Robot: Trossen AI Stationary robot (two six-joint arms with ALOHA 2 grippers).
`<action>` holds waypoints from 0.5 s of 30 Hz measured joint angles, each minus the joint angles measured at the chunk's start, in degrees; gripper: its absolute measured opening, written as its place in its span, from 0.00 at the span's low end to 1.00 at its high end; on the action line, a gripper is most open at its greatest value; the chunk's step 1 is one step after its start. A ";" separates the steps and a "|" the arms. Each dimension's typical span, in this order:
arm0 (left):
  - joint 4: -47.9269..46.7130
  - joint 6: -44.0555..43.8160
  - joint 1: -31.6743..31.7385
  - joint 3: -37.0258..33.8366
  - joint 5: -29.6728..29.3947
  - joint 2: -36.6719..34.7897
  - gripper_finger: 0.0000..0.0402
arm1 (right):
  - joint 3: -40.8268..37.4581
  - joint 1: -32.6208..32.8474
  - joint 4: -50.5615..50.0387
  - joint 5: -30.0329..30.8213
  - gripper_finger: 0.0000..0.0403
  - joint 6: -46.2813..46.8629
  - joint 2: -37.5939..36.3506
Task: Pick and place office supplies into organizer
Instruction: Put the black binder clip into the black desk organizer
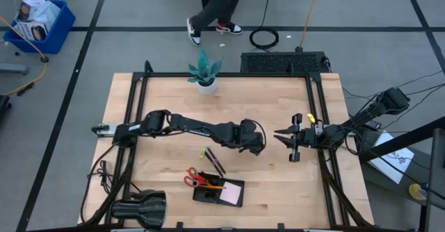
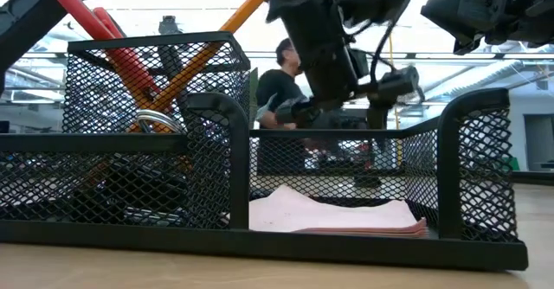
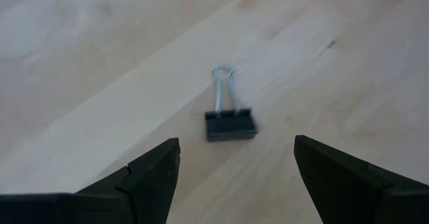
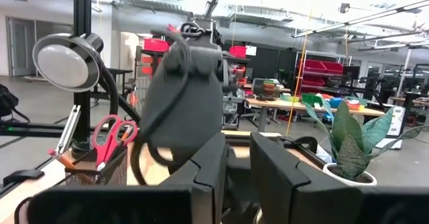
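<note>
We see the left gripper (image 3: pixel 236 167) with its jaws spread apart and holding nothing, poised over a small black binder clip (image 3: pixel 230 123) that lies on the bare wood between the two fingers (image 3: pixel 155 174), touching neither. In the overhead view the left gripper (image 1: pixel 254 142) hangs near the middle of the table (image 1: pixel 122 96), its arm reaching in from the left edge.

The right gripper (image 4: pixel 238 170) shows its jaws drawn near together with only a narrow gap, nothing between them; it waits above the table toward the right edge (image 1: pixel 285 136).

Close to the front edge, near its middle, stands the black mesh organizer (image 1: pixel 206 196). Its tall compartment holds the red-handled scissors (image 1: pixel 193 179) and an orange pencil (image 2: pixel 195 60), both leaning upward; the low open compartment beside it holds a pale pink note pad (image 2: pixel 333 215), lying flat. Just behind the organizer, on the wood, we see thin black pens (image 1: pixel 215 162) with a small yellow piece (image 1: pixel 204 153) beside them.

A potted plant (image 1: pixel 205 72) stands at the back edge, and a black lamp (image 1: pixel 141 208) lies at the front left corner. A person (image 2: pixel 279 90) stands beyond the table.
</note>
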 joint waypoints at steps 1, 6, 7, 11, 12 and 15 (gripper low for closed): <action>-0.21 0.23 0.04 -0.08 0.20 0.27 0.74 | 0.00 0.02 0.08 0.02 0.16 -0.02 0.02; 1.28 0.76 0.64 0.00 1.79 1.21 0.74 | 0.00 0.02 0.01 0.00 0.16 0.04 0.09; 1.96 0.88 0.64 0.00 1.80 1.38 0.74 | 0.00 0.02 -0.11 0.00 0.16 -0.01 0.13; 3.20 2.66 0.64 0.00 1.81 1.80 0.74 | 0.00 0.02 0.09 0.00 0.16 0.04 0.13; 3.31 2.63 0.71 0.00 1.98 1.94 0.74 | 0.00 0.02 0.05 0.00 0.16 0.04 0.13; 3.06 2.45 0.89 0.00 2.65 2.64 0.74 | -0.01 0.00 0.06 0.00 0.16 0.04 0.13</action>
